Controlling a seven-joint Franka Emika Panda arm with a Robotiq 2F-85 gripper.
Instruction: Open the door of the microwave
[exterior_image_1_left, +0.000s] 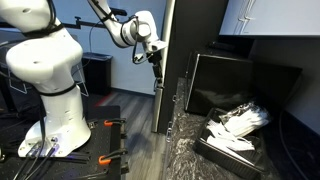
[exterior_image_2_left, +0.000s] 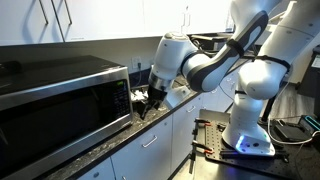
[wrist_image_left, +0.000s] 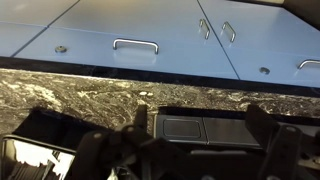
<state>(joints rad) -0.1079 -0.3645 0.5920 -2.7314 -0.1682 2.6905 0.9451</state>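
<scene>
The microwave (exterior_image_2_left: 50, 76) is a glossy black box on the dark counter; it also shows in an exterior view (exterior_image_1_left: 245, 85). Its door (exterior_image_2_left: 60, 118), with a dark window pane, lies flush with the front. My gripper (exterior_image_2_left: 148, 103) hangs at the right end of the microwave's front, fingers pointing down. In an exterior view it sits beside a tall black panel (exterior_image_1_left: 155, 62). In the wrist view the gripper (wrist_image_left: 202, 125) is open, its fingers wide apart on either side of a black panelled edge (wrist_image_left: 200, 128). I cannot tell whether it touches.
A low black tray of white items (exterior_image_1_left: 235, 135) stands on the speckled counter (wrist_image_left: 100, 95) beside the microwave, seen in the wrist view at the lower left (wrist_image_left: 30, 150). A tall black upright panel (exterior_image_1_left: 168, 90) stands by the gripper. Pale cabinet doors with handles (wrist_image_left: 135, 45) lie below the counter.
</scene>
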